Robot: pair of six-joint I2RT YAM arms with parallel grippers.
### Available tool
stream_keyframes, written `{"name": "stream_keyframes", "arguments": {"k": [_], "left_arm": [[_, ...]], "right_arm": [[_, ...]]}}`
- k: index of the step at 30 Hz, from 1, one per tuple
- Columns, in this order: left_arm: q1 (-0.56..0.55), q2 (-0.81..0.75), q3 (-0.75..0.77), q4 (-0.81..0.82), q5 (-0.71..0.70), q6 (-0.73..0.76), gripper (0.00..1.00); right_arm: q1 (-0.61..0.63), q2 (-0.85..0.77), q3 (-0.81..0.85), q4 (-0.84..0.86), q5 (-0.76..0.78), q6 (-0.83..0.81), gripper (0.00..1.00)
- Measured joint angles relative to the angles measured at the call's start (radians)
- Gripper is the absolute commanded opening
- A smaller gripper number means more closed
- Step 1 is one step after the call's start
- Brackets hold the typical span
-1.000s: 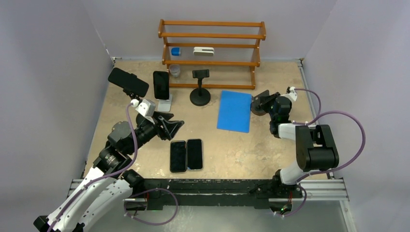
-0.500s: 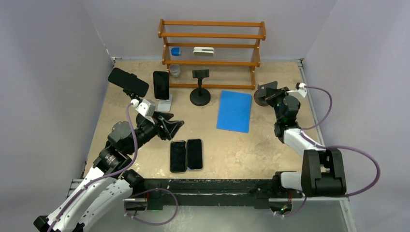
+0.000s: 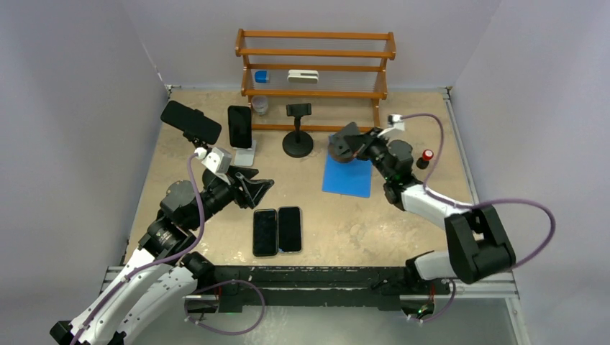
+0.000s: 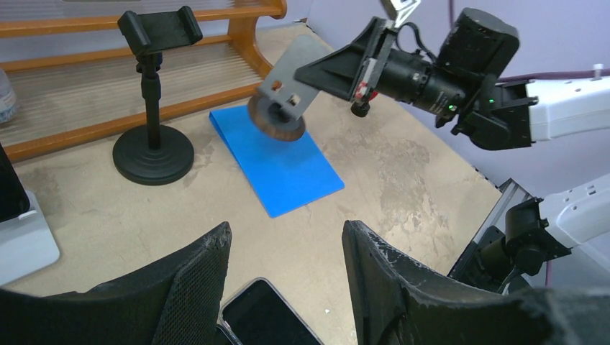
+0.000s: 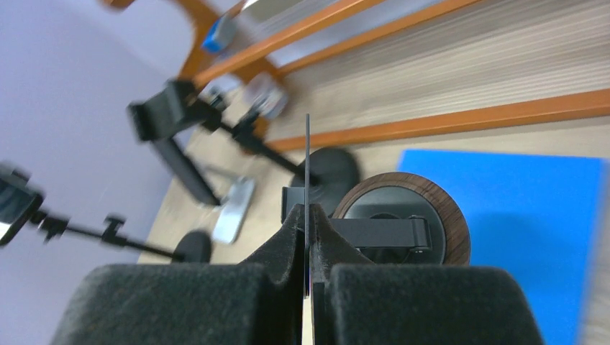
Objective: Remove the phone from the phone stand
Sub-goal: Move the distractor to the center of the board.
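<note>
Phone (image 3: 240, 126) upright in white stand (image 3: 247, 154), back left, beside shelf (image 3: 314, 65). Near it, left fingers (image 4: 190, 284) apart over counter (image 3: 338, 223), behind two flat phones (image 3: 265, 231). Open counter mid-right. The right fingers (image 5: 216, 302) clamped on thin plate of wood-base stand (image 3: 344, 147), above blue mat (image 3: 349, 176) back edge.

Right wrist view is smeared on the left, the black clamp stand (image 5: 169, 115) blurred but still recognisable. The plate (image 5: 307, 165) pinched in the right gripper (image 5: 307, 223) shows only edge-on, and the round base (image 5: 449, 223) sits half behind that gripper. Left wrist view chops the phone (image 4: 266, 320) at the bottom, the white stand (image 4: 25, 244) at the left. From above, the red-topped thing (image 3: 427, 155) is too small to identify.
</note>
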Motion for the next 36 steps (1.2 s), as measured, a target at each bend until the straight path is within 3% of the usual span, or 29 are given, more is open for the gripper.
{"name": "stream_keyframes", "arguments": {"k": [11, 20, 36], "left_arm": [[0.0, -0.001, 0.0, 0.0, 0.0, 0.0, 0.56], [0.0, 0.0, 0.0, 0.0, 0.0, 0.0, 0.56], [0.0, 0.008, 0.0, 0.0, -0.001, 0.0, 0.56]], "right_arm": [[0.151, 0.346, 0.145, 0.159, -0.205, 0.002, 0.0], [0.173, 0.515, 0.183, 0.304, -0.273, 0.057, 0.0], [0.126, 0.486, 0.167, 0.207, -0.111, -0.01, 0.0]]}}
